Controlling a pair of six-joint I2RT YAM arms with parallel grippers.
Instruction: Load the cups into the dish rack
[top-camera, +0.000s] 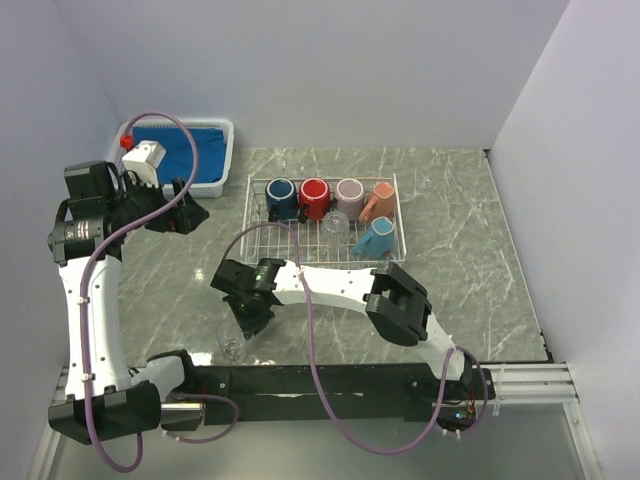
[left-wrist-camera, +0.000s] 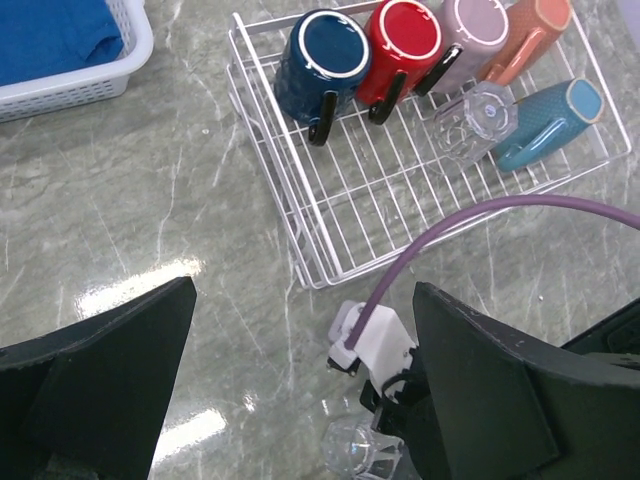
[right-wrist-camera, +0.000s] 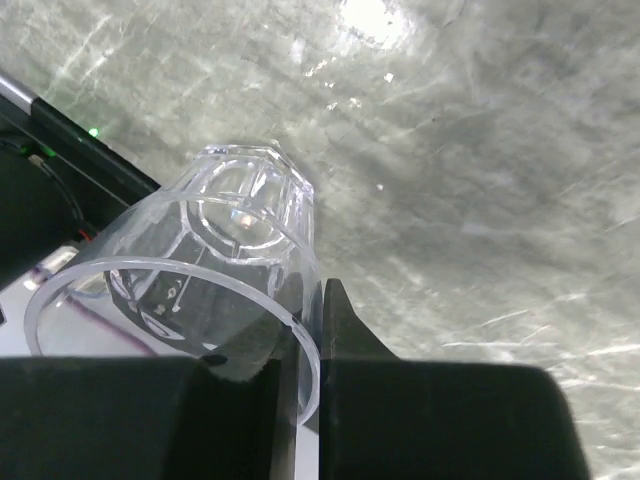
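Note:
The white wire dish rack (top-camera: 322, 257) at the table's back middle holds navy (top-camera: 281, 197), red (top-camera: 315, 196), mauve (top-camera: 349, 193), salmon-orange (top-camera: 378, 200) and light blue (top-camera: 376, 236) mugs and one clear glass cup (top-camera: 335, 222), the navy, red and mauve mugs mouth down. The rack (left-wrist-camera: 370, 200) also shows in the left wrist view. My right gripper (top-camera: 240, 322) (right-wrist-camera: 315, 300) is shut on the rim wall of a second clear glass cup (top-camera: 232, 346) (right-wrist-camera: 230, 240), one finger inside and one outside, near the table's front left. My left gripper (top-camera: 190, 212) (left-wrist-camera: 305, 290) is open and empty, high over the left side.
A white plastic basket (top-camera: 222, 128) with blue cloth (top-camera: 180, 148) stands at the back left, beside the rack. The black base rail (top-camera: 330, 380) runs along the near edge, close to the held glass. White walls enclose the table.

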